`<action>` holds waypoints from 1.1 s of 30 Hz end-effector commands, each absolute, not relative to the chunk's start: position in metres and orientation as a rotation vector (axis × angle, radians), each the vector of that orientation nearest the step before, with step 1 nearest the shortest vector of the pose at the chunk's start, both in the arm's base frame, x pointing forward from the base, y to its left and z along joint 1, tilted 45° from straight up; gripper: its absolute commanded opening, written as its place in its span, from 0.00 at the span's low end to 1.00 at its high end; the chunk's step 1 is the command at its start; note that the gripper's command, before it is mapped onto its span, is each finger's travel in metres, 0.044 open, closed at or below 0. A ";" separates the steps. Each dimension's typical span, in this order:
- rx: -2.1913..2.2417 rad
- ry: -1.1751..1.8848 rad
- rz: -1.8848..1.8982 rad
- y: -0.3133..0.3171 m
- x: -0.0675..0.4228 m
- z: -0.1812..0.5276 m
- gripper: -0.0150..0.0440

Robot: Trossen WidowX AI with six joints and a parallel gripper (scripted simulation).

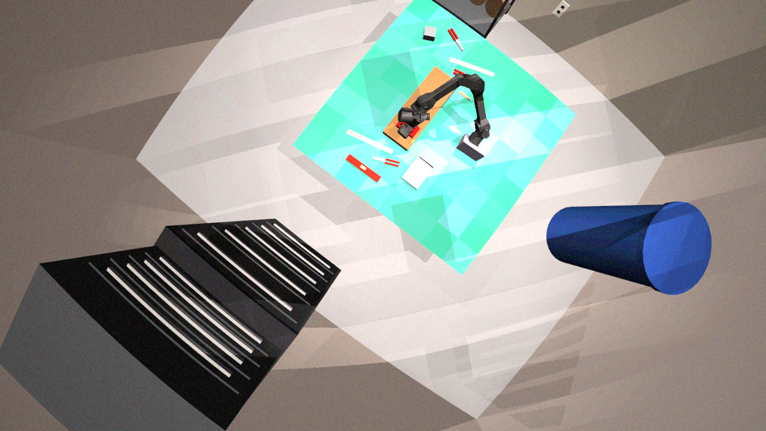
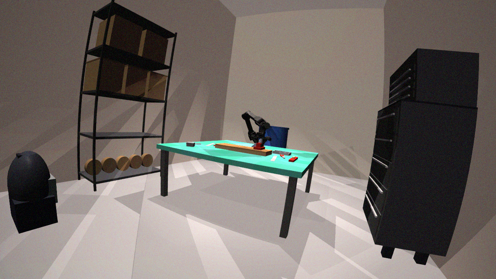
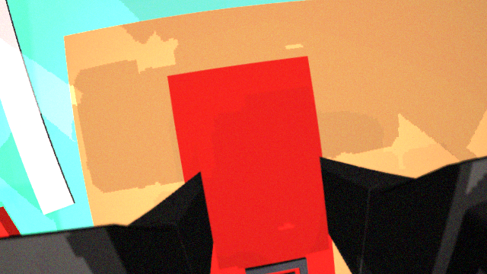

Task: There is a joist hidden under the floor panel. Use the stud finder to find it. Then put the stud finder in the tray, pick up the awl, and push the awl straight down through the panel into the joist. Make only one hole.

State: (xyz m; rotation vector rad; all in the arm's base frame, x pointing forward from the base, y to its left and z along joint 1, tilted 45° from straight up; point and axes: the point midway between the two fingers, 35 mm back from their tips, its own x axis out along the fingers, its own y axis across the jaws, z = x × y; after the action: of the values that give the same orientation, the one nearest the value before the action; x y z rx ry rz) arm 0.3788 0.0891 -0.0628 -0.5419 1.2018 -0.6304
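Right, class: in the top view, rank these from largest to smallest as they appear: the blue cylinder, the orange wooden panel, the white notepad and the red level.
1. Blue cylinder, though it may stand nearer the camera.
2. Orange wooden panel.
3. White notepad.
4. Red level: longer than the notepad, but much narrower.

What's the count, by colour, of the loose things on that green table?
Red or part red: 5 (stud finder held in the claw, flat bar, two red-handled tools, piece by the arm's elbow)
White: 3 (two long strips, flat rectangle)
Wood-coloured: 2 (panel, small stick)
Grey: 1 (block)
Total: 11
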 end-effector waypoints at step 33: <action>-0.547 1.200 -0.641 0.016 0.364 0.005 0.25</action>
State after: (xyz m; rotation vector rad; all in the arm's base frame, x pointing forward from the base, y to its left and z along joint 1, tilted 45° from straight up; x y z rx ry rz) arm 0.3651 0.0245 -0.0014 -0.5479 1.2038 -0.6327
